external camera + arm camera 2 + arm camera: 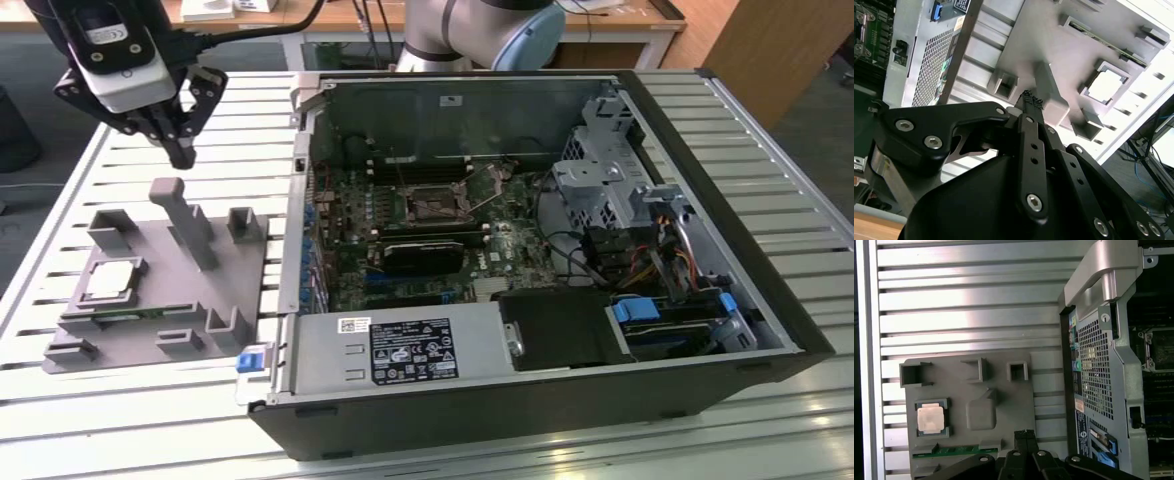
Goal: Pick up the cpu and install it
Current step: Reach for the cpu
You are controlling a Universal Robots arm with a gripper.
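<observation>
A slatted aluminium tabletop (147,425) carries everything, with a wooden desk edge (627,15) beyond it. The cpu (111,278), a small flat square chip with a dull silver-grey metal top, lies flat in a square-framed nest on a grey plastic fixture plate (167,285) at the exterior view's left. Just beside the nest a thin green strip (130,317) lies along a slot in the plate. A tall grey upright post (187,225) stands near the plate's middle, with smaller hollow blocks around it.

The black two-finger gripper (180,155) hangs over the far end of the plate, near the top of the post and well apart from the cpu. Its fingers are pressed together with nothing pinched between them, and a gap shows between their tips and the post, so they touch nothing.

To the exterior view's right of the plate lies an open black desktop computer case (534,410) on its side. Inside it are a green motherboard (400,275), a square metal-framed socket (434,205) and a silver power supply box (400,350).

The gripper's upper body is cut off at the edge of the exterior view. In both wrist views its black linkage covers part of the plate, though the chip in its nest shows clearly only in the first. Whether anything sits in the socket is hard to make out — its centre is just dark.
</observation>
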